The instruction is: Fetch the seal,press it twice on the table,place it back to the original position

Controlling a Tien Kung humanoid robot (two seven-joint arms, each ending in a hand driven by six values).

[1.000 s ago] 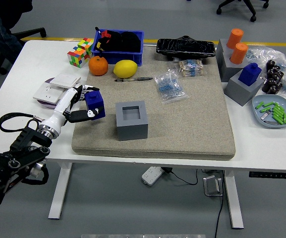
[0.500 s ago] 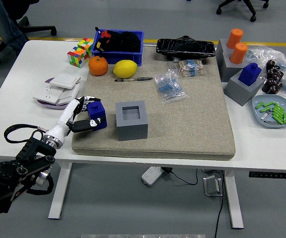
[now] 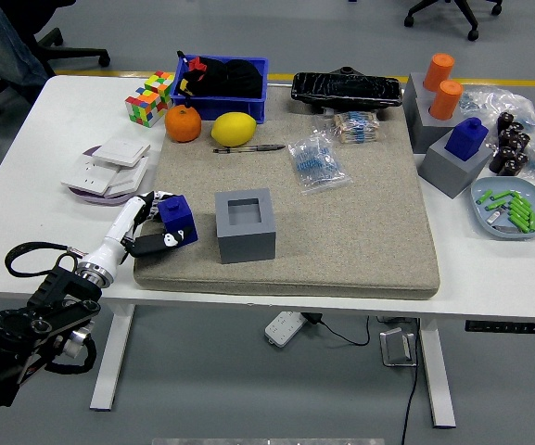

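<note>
On a white bench over grey floor, the left robot hand is closed around the blue seal at the left edge of a beige mat, just left of its empty grey holder.

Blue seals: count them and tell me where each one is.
2. One blue seal is in the left hand at the mat's left edge. The other seal sits in a grey holder right of the mat.
</note>
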